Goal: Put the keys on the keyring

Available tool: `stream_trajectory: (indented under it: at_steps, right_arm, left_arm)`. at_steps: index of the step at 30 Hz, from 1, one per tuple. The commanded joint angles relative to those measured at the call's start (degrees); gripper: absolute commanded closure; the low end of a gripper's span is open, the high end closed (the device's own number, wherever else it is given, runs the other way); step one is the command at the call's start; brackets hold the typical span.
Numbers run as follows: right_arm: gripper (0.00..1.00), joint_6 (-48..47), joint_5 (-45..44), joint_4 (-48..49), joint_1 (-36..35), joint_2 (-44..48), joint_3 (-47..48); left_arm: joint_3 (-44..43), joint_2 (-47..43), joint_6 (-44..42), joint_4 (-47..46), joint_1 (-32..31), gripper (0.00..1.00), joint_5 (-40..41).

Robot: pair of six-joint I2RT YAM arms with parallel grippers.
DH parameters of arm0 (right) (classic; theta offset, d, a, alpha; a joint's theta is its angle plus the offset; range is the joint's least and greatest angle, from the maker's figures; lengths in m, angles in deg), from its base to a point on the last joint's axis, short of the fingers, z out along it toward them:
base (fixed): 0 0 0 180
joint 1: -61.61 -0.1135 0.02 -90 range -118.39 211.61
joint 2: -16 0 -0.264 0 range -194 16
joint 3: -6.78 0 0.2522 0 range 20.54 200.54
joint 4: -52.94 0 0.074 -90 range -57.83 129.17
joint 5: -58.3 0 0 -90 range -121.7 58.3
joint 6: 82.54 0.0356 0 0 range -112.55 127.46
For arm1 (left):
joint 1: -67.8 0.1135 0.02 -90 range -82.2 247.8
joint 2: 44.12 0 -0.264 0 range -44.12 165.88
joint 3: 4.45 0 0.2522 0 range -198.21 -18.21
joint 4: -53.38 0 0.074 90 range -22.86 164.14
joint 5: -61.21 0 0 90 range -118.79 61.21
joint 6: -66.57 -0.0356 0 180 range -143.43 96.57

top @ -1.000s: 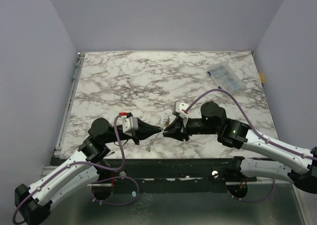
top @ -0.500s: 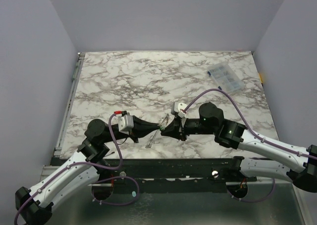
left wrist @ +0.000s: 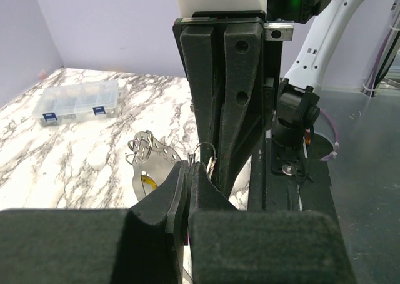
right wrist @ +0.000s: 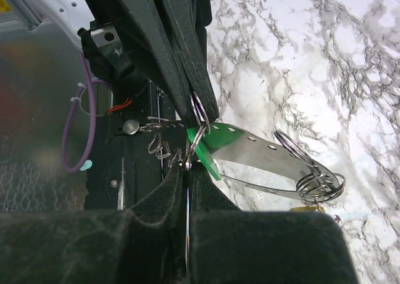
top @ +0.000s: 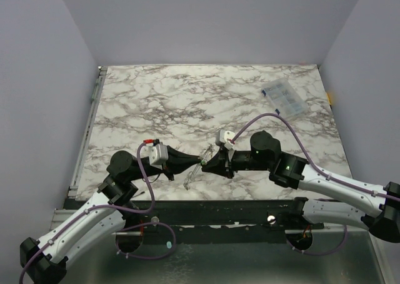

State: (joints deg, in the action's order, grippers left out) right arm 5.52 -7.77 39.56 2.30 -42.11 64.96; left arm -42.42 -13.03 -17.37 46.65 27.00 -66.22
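My two grippers meet tip to tip near the table's front edge. The left gripper (top: 198, 162) (left wrist: 189, 167) is shut on a small wire ring (left wrist: 204, 151) of the keyring. From that ring hang a silver perforated strip (right wrist: 256, 151) (left wrist: 150, 171) and coiled rings (right wrist: 315, 182). In the top view, loose grey links (top: 191, 177) dangle below the tips. My right gripper (top: 210, 161) (right wrist: 188, 166) is shut on a thin metal blade. The green key (right wrist: 209, 147) has its head sticking out at those tips, against the ring. Part of the yellow key (right wrist: 306, 207) (left wrist: 147, 182) peeks from behind the strip.
A clear compartment box (top: 284, 96) (left wrist: 78, 101) lies at the back right of the marble table (top: 162, 102). Purple cables (top: 269, 116) loop over both wrists. The table's front edge and the metal frame (top: 206, 206) run just below the grippers.
My right gripper's jaws have shut on the green key. Both grippers shifted slightly left, staying tip to tip, and the left kept its hold on the ring.
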Motion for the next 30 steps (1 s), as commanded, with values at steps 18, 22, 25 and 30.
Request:
stream_trajectory:
  at_steps: [18, 22, 25, 30]
  right_arm:
    - [0.50, 0.2, 0.6, -0.2, -0.1, -0.5, -1.2]
    - [0.45, -2.1, -1.5, -2.9, -0.1, 1.6, 1.6]
    - [0.42, -3.8, -3.1, -4.7, -0.1, 2.4, 3.6]
    - [0.41, -5.2, -4.5, -5.0, -0.1, 3.5, 5.7]
  left_arm:
    - [0.4, -0.7, 2.1, -7.2, 2.4, 1.00, -0.4]
    - [0.2, 0.0, 2.1, -7.2, 2.4, 1.00, -1.7]
    - [0.2, 0.2, 2.1, -7.3, 2.3, 1.00, -2.1]
    - [0.2, 0.4, 2.1, -7.3, 2.3, 1.00, -2.5]
